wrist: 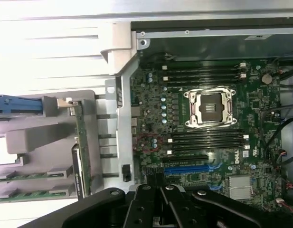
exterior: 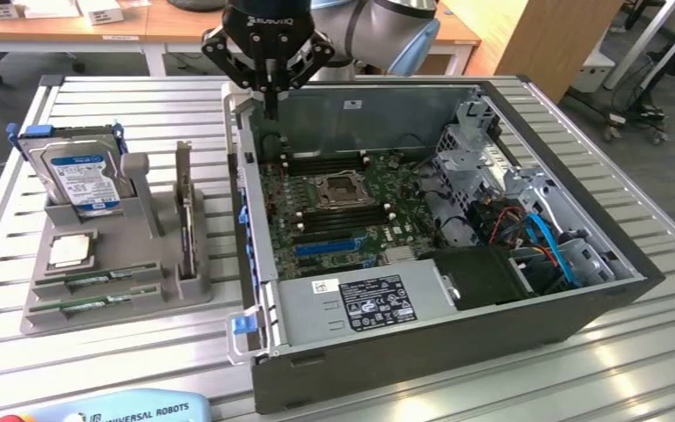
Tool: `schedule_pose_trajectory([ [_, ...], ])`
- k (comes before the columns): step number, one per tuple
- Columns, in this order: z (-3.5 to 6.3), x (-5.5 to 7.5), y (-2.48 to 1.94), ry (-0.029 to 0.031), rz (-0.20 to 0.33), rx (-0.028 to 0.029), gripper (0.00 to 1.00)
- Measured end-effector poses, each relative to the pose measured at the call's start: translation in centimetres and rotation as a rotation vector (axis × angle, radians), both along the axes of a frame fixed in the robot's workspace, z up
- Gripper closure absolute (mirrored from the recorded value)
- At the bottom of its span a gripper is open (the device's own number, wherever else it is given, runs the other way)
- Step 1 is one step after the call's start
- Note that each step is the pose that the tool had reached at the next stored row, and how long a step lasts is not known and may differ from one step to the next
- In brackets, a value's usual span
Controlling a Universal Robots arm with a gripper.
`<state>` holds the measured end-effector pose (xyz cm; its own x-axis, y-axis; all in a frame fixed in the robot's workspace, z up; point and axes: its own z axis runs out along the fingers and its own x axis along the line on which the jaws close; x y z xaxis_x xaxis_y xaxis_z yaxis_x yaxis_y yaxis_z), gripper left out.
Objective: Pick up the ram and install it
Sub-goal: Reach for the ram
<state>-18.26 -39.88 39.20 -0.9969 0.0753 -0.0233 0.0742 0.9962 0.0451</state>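
Two ram sticks, thin green boards, lie flat in the front slots of the grey holder [exterior: 127, 303]: one ram [exterior: 94, 279] [wrist: 27, 176] and its twin [exterior: 91, 302] [wrist: 23, 194] just in front of it. My black gripper [exterior: 271, 110] [wrist: 160, 209] hangs shut with nothing in it, above the far corner of the open computer case [exterior: 431, 352] on the exterior view's left, well away from the holder. Below it lies the green motherboard [exterior: 367, 233] [wrist: 155, 109], with dark memory slots [wrist: 203, 73] [wrist: 205, 140] on both sides of the open CPU socket [exterior: 340, 189] [wrist: 208, 107].
The holder also carries a blue-labelled hard drive [exterior: 80, 176], a small square CPU chip [exterior: 70, 251] and an upright card [exterior: 183, 207] [wrist: 81, 128]. Drive cages and cables [exterior: 537, 237] fill the case's side at the exterior view's right. A teach pendant [exterior: 115, 411] lies at the table's front edge.
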Motion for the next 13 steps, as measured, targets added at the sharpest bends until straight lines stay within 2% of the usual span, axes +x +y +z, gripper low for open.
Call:
schedule_pose_trajectory([
  [6, -0.04, -2.1, 0.0, 0.0001, 0.0, -0.0001, 0.9],
  [13, -0.13, -3.8, 0.0, 0.0001, 0.0, 0.0, 0.9],
])
